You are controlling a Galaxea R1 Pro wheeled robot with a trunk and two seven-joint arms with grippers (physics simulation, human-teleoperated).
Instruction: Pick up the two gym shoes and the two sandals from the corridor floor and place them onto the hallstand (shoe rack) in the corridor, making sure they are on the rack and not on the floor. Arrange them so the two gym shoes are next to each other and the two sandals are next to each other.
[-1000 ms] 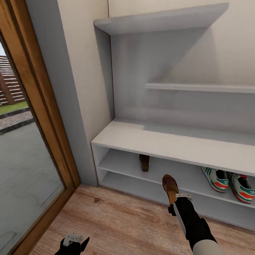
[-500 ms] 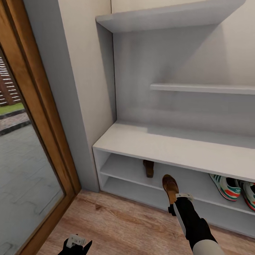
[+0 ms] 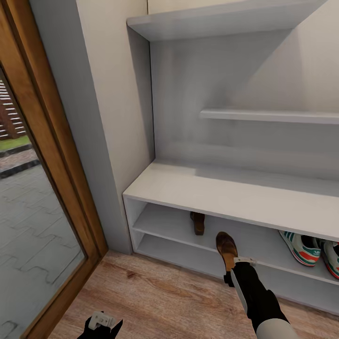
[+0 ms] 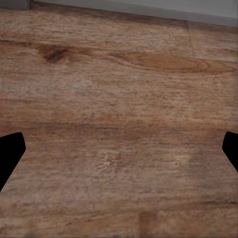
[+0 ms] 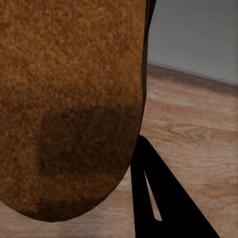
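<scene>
My right gripper (image 3: 233,264) is shut on a dark-brown sandal (image 3: 226,246) by its heel end and holds it toe-forward just in front of the hallstand (image 3: 226,193), level with its low shelves. The tan insole of that sandal (image 5: 69,99) looms close in the right wrist view, beside one black finger (image 5: 158,198). The other sandal (image 3: 197,222) stands on the upper low shelf, a little to the left. Two gym shoes (image 3: 301,248) (image 3: 332,256) sit side by side on that shelf at the right. My left gripper (image 3: 101,322) hangs open and low over the corridor floor (image 4: 119,99).
A wood-framed glass door (image 3: 42,197) fills the left side, with paving outside. A grey wall post (image 3: 101,155) stands between the door and the rack. Wall shelves (image 3: 268,116) hang above the bench top. Bare floor planks (image 3: 155,296) lie in front of the rack.
The camera has shifted, so the rack and shoes sit further right in the picture. Both arms keep their pose, and the sandal stays in the right gripper.
</scene>
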